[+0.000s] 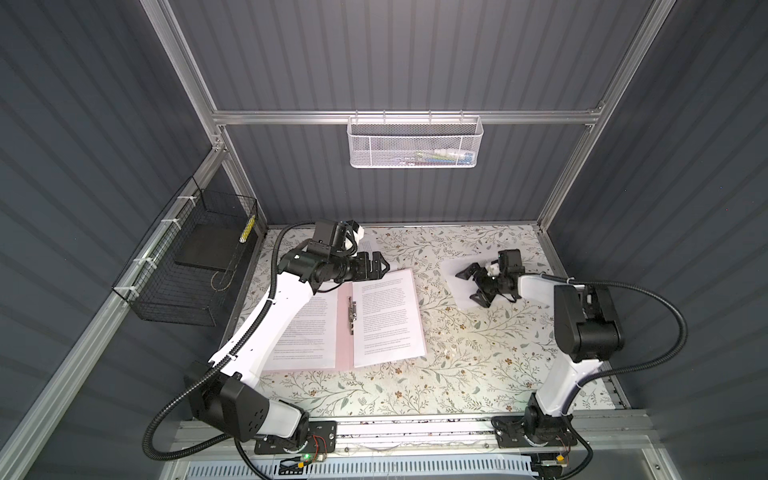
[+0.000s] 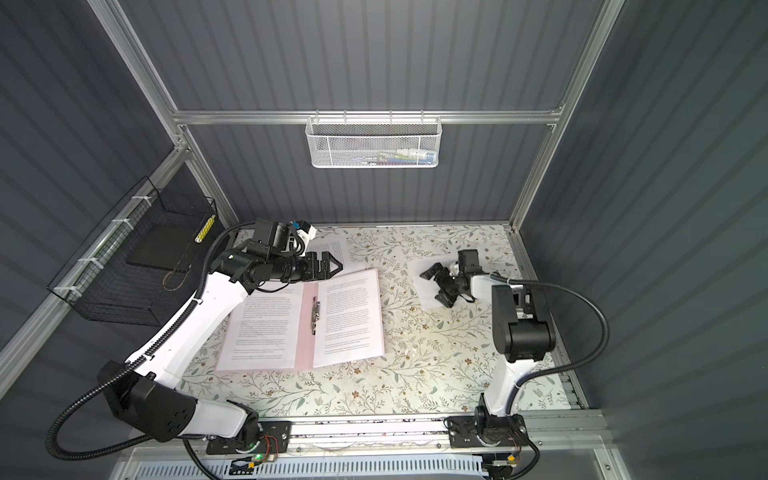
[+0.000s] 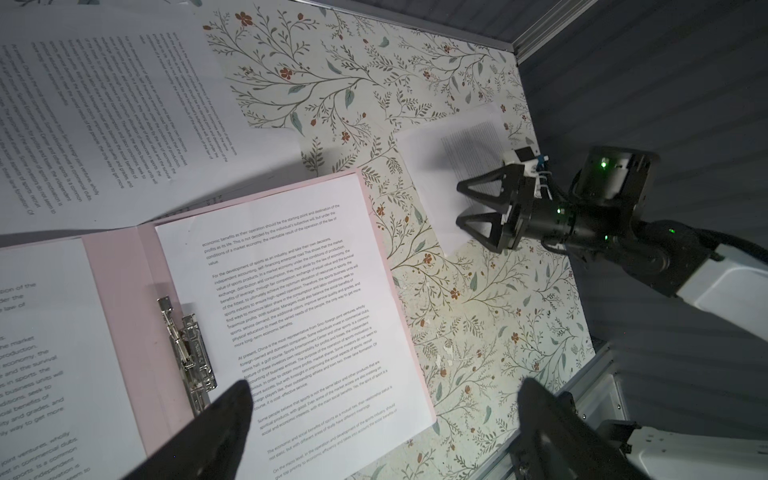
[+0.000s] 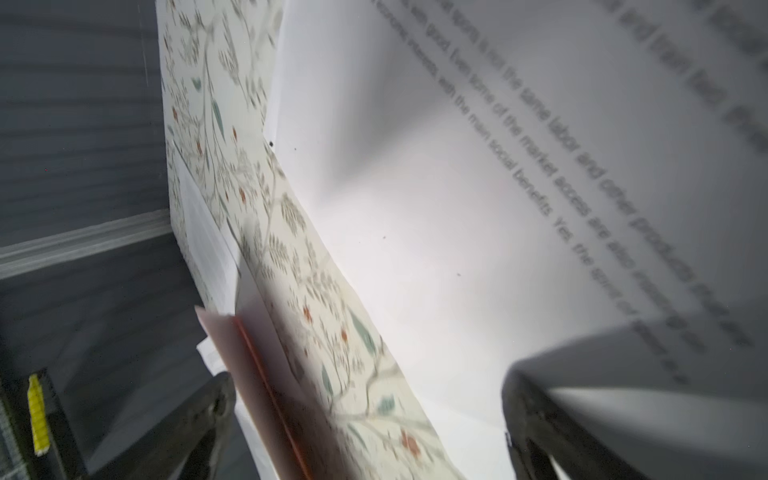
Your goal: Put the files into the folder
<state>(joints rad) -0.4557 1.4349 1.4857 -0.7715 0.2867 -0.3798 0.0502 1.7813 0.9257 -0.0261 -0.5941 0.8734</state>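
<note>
Meanwhile, with our left gripper [image 1: 384,267] and right gripper [image 1: 464,286] both spread and empty, we risk crumpling the loose sheet [image 1: 449,267] near the folder [image 1: 343,332] if the jaws pinch it flat.

The floral-patterned surface [image 1: 457,374] carries the pink folder [image 1: 344,349], lying open and flat left of centre. A printed sheet [image 3: 104,104] lies at its far edge; a second sheet [image 1: 451,266] lies well apart, far right.

Left arm [image 1: 270,324] stretched forward, jaws wide apart, right arm [image 1: 586,320] folded (elbow high), jaws equally wide
</note>
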